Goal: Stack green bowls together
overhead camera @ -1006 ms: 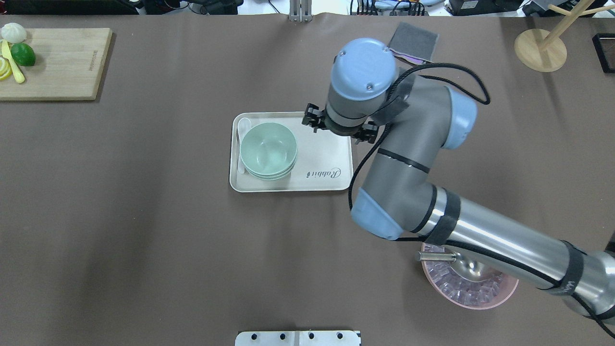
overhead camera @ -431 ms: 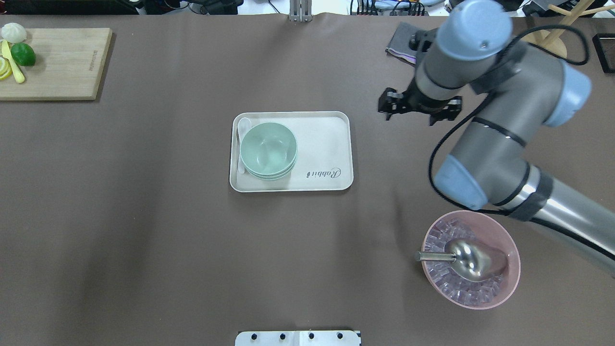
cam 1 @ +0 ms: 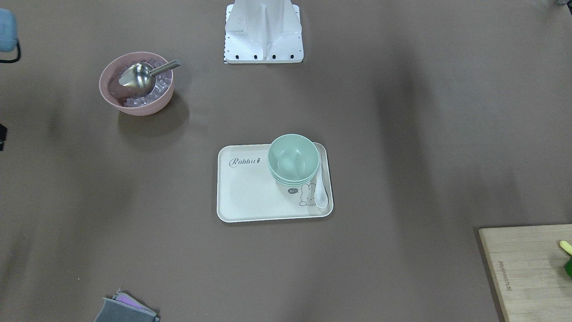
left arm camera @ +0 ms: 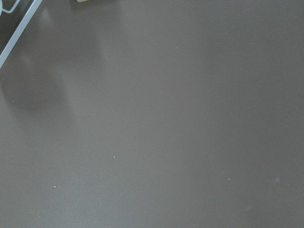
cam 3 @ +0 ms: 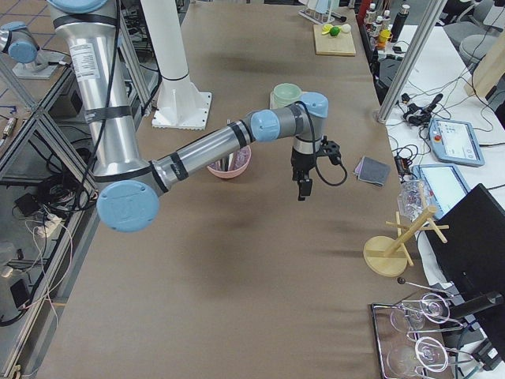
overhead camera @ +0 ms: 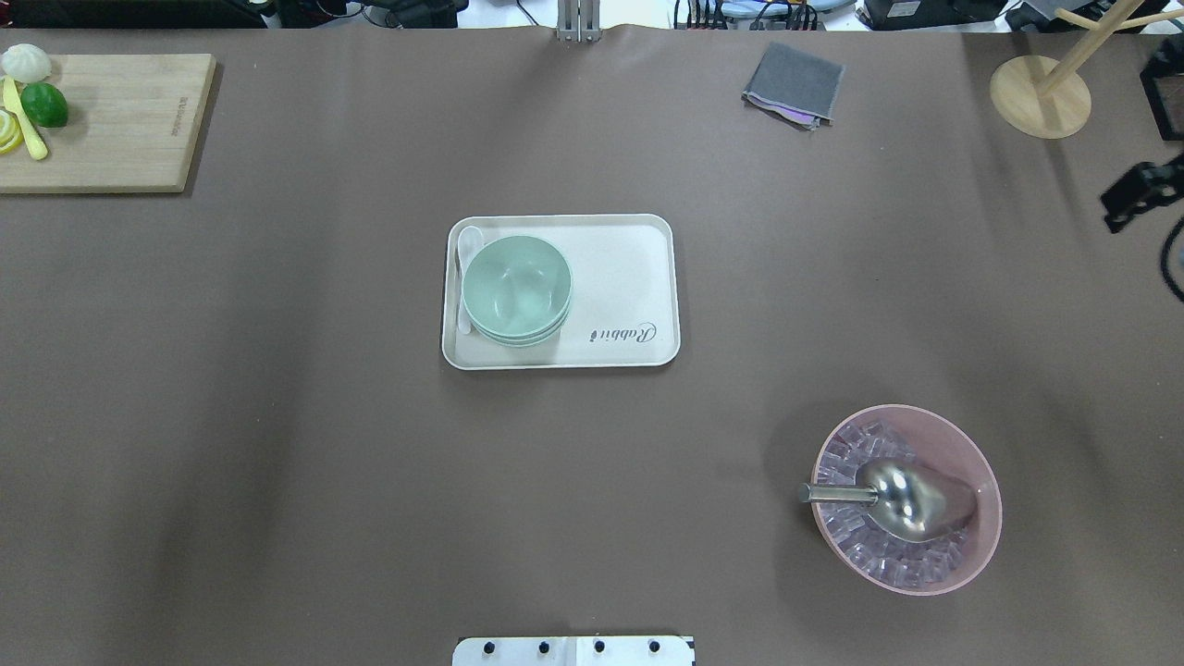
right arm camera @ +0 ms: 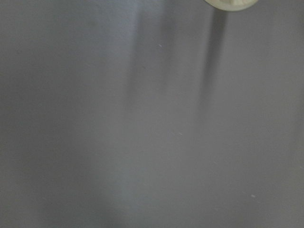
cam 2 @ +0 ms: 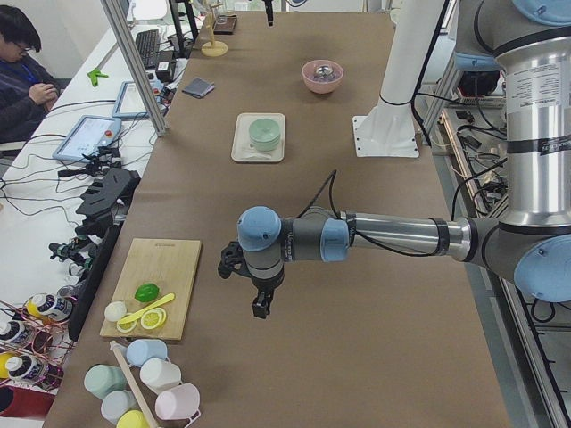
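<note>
Left claw [cam 2: 259, 305] hangs over bare surface [overhead camera: 277, 416], with the green bowls [overhead camera: 516, 285] well off to its right. They sit nested in one stack on the cream tray [overhead camera: 620, 268], a white spoon [overhead camera: 469, 242] just beside them. The task looks done, but a fresh reach in could knock the stack or the spoon. Right claw [cam 3: 302, 189] has the stack well to its left. Nothing shows in either claw, and I cannot tell whether they are released or clenched.
</note>
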Tool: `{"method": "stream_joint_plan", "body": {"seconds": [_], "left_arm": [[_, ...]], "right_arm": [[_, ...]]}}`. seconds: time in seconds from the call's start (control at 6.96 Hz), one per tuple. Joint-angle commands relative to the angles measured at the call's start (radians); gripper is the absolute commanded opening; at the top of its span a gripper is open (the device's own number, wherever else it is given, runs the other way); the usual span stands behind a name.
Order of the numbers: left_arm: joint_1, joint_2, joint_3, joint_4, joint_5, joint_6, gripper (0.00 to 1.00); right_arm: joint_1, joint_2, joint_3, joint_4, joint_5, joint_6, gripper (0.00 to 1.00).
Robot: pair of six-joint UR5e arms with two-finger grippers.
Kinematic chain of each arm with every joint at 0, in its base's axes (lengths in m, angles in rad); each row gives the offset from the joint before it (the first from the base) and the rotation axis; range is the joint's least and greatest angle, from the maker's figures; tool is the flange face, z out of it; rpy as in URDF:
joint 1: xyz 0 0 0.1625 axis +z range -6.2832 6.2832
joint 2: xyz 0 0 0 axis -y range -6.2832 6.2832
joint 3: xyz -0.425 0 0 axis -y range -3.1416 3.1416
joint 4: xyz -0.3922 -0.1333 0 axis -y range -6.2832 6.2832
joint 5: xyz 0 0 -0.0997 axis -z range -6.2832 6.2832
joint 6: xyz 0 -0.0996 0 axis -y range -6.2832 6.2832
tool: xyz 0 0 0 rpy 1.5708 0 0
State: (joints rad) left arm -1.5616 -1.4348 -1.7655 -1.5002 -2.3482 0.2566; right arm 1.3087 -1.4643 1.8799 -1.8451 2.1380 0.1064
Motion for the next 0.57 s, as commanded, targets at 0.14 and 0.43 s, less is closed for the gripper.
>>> {"method": "stream_joint_plan", "body": {"seconds": [0.14,0.43], "left_arm": [[0.000,0.001,0.001,0.000,0.001,0.003,0.99],[0.005,0.005,0.024,0.003,0.001,0.001,0.99]], "right_arm": [[0.236,-0.271,0.004,0.007,0.069,-0.211,1.00],[0.236,-0.294,-0.005,0.007,0.072,-0.209,1.00]]}}
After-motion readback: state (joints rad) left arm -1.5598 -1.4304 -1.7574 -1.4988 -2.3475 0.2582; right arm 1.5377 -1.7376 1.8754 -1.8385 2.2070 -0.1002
